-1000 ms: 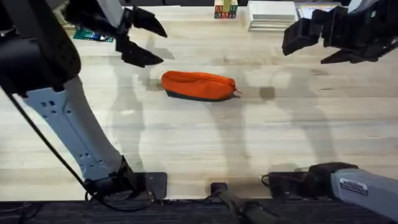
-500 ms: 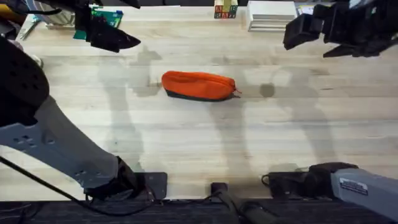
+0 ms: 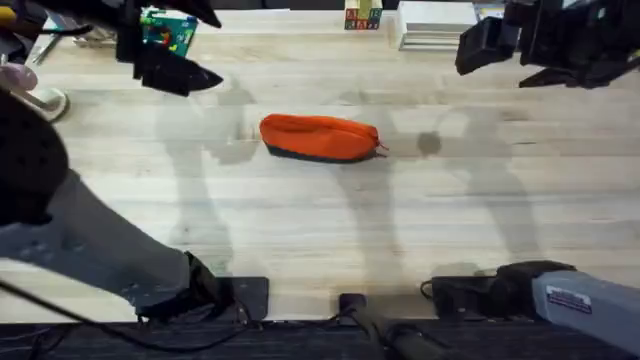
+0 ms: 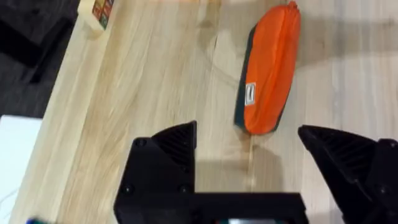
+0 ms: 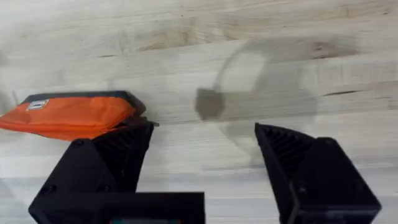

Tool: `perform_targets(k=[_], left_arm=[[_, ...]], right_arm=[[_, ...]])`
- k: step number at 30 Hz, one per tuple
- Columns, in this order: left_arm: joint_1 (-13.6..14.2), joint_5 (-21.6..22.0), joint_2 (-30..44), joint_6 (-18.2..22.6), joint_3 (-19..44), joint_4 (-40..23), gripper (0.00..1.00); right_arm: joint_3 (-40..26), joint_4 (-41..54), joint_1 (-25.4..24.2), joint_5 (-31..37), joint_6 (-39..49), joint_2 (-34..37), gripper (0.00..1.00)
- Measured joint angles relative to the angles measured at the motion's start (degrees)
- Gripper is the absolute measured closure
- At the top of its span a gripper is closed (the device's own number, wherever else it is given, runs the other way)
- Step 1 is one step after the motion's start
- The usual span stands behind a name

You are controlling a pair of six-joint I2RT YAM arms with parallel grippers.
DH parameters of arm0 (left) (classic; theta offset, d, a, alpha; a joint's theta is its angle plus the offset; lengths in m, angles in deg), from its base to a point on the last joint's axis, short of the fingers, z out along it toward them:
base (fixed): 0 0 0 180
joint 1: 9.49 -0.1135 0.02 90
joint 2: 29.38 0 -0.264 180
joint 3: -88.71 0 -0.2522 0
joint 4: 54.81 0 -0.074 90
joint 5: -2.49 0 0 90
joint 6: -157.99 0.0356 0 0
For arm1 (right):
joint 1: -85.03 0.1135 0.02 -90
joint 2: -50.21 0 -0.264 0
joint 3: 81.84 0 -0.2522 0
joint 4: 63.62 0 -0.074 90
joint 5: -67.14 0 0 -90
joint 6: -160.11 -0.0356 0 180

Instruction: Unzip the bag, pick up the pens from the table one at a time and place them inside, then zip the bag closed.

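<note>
The orange bag (image 3: 320, 138) lies on the table (image 3: 300, 220) near its middle, long side across, with the zipper shut and its pull at the right end. My left gripper (image 3: 205, 48) hangs open above the back left of the table, well clear of the bag. In the left wrist view the bag (image 4: 268, 74) lies beyond the left gripper (image 4: 247, 130), which holds nothing. My right gripper (image 3: 503, 62) hovers open at the back right. Its wrist view shows the right gripper (image 5: 202, 134) spread over bare wood, the bag (image 5: 68, 116) off to one side. The pens are out of view.
Coloured blocks (image 3: 362, 15) and a white stack (image 3: 436, 22) sit along the back edge. A green item (image 3: 166, 28) is at the back left and a pale object (image 3: 30, 92) at the far left. A dark shadow falls on the wood right of the bag.
The left arm has swung away from the bag toward the back left corner. The right gripper has barely shifted. The bag has stayed put.
</note>
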Motion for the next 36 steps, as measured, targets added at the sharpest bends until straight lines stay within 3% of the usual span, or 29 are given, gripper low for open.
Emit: perform_targets(k=[2, 3, 4, 5, 9, 10, 14, 18, 21, 23, 24, 29, 36], left_arm=[[-1.3, 0.6, -2.5, -0.5, -2.3, 1.9, 0.004], [-4.1, 1.3, -7.2, -3.2, -5.8, 5.9, 0.005], [-4.8, 1.5, -8.8, -4.5, -6.9, 7.5, 0.005], [-6.0, 2.2, -13.6, -9.5, -10.9, 12.9, 0.005], [-5.5, 4.4, -19.1, -15.7, -18.0, 19.3, 0.006], [-5.0, 6.3, -22.4, -19.3, -23.2, 22.8, 0.006], [-3.6, 8.7, -26.5, -26.3, -28.4, 28.3, 0.006], [1.0, 11.9, -28.4, -35.2, -30.4, 32.6, 0.006], [7.0, 16.5, -28.4, -39.9, -30.7, 33.9, 0.006], [12.4, 21.2, -28.4, -42.8, -30.8, 34.2, 0.006], [21.9, 31.8, -28.4, -51.8, -31.0, 38.1, 0.005], [23.9, 39.0, -28.4, -66.4, -31.0, 41.9, 0.006], [23.9, 42.4, -28.4, -85.4, -31.0, 42.5, 0.005]], right_arm=[[0.0, 0.0, 0.0, 0.0, 0.0, 0.0, 0.004], [0.0, 0.0, 0.0, 0.0, 0.0, 0.0, 0.004], [0.0, -0.1, 0.0, 0.0, 0.0, 0.0, 0.004], [0.0, -0.6, 0.0, 0.0, 0.0, 0.0, 0.004], [0.0, -1.5, 0.0, 0.0, 0.0, 0.0, 0.004], [0.0, -1.4, 0.0, 0.0, 0.0, 0.0, 0.004], [0.0, -1.4, 0.0, 0.0, 0.0, 0.0, 0.004], [0.0, -1.4, 0.0, 0.0, 0.0, 0.0, 0.003], [0.0, -1.4, 0.0, 0.0, 0.0, 0.0, 0.003], [0.0, -1.4, 0.0, 0.0, 0.0, 0.0, 0.003], [0.0, -1.4, 0.0, 0.0, 0.0, 0.0, 0.003], [0.0, -1.3, 0.0, 0.0, 0.0, 0.0, 0.003], [0.0, -1.2, 0.0, 0.0, 0.0, 0.0, 0.003]])
